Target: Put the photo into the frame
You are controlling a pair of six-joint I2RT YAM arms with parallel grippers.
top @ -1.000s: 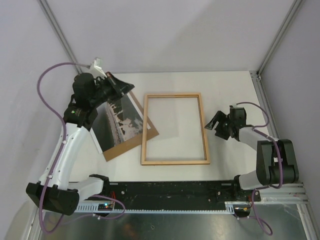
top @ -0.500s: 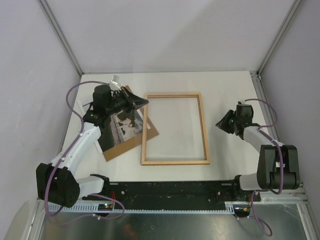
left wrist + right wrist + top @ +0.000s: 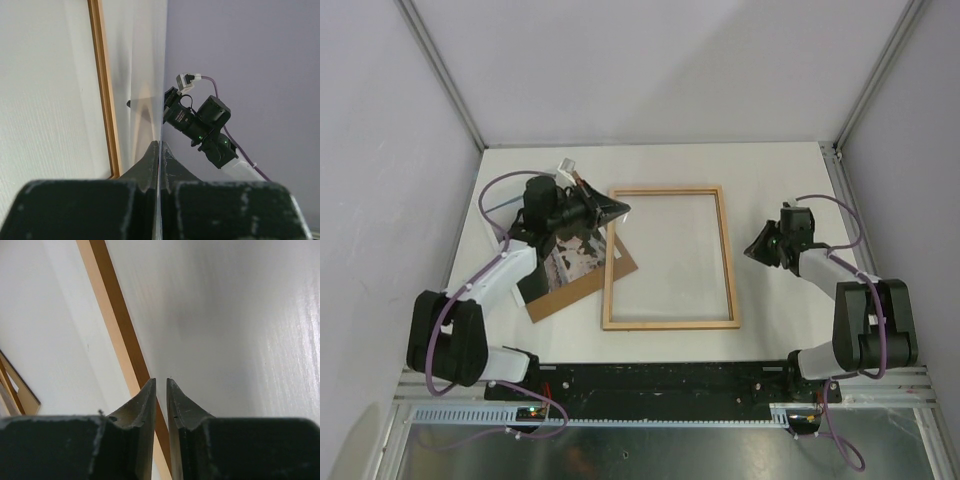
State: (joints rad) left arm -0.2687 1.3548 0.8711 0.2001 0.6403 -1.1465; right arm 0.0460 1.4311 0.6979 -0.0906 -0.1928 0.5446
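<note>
The frame (image 3: pixel 670 257) lies flat mid-table, a thin pale wooden rectangle with bare table showing through it. The photo (image 3: pixel 572 250) lies flat left of the frame, its lower part over a brown backing board (image 3: pixel 588 283). My left gripper (image 3: pixel 620 210) hovers at the frame's top-left corner, shut on a clear sheet's edge. In the left wrist view the jaws (image 3: pixel 160 144) pinch a thin sheet seen edge-on, with a frame rail (image 3: pixel 102 90) beyond. My right gripper (image 3: pixel 752 250) sits just right of the frame's right rail (image 3: pixel 117 320). Its jaws (image 3: pixel 161 381) are nearly closed, a narrow gap with nothing in it.
White table, grey-lilac walls at the back and both sides. The right arm (image 3: pixel 200 125) shows in the left wrist view across the frame. A corner of the backing board (image 3: pixel 20 390) appears at the left edge of the right wrist view.
My left gripper has edged a little right, to the frame's top-left corner. My right gripper's jaws have narrowed from wide open to a slit.
</note>
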